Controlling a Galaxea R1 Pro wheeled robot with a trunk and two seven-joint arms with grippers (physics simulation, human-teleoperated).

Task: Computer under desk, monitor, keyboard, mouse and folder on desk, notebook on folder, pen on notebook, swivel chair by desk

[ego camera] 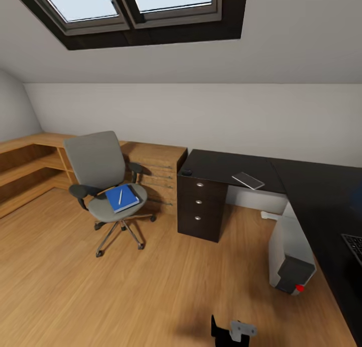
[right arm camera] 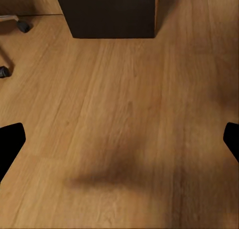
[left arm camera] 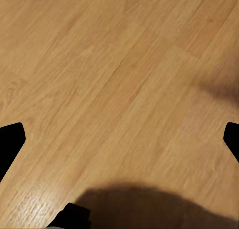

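Step in hand, judged from the layout: approach to the chair (ego camera: pixel 107 186) for pickup of the folder (ego camera: pixel 122 198). Nothing held yet.

Positions, head view:
- Folder flat on the chair seat, pen (ego camera: pixel 120 196) lying on top of it.
- Chair on the wood floor (ego camera: pixel 151 286), well apart from the worktop (ego camera: pixel 301 186), beside the low wooden cabinet (ego camera: pixel 156 173).
- Computer (ego camera: pixel 290 256) on the floor under the worktop, tilted, red light at its lower front.
- Mouse (ego camera: pixel 187 172) on the worktop corner above the drawer unit (ego camera: pixel 200 206).
- Flat grey item, probably the notebook (ego camera: pixel 248 180), on the worktop near the inner corner.
- Keyboard (ego camera: pixel 354 246) partly visible at the right edge, on the worktop.

Grippers:
- Left gripper (left arm camera: pixel 119 139): jaws spread wide, empty, above bare floor.
- Right gripper (right arm camera: pixel 119 139): jaws spread wide, empty, above the floor with the drawer unit base and chair castors (right arm camera: pixel 20 25) ahead.

Next move, as a judgement:
- Drive toward the chair until the seat is within reach.
- Remove the pen first, or keep the folder level, to avoid the pen rolling off.
- Grip the folder at an overhanging edge; a flat item leaves little purchase from above.
- Carry to the worktop beside the mouse position.
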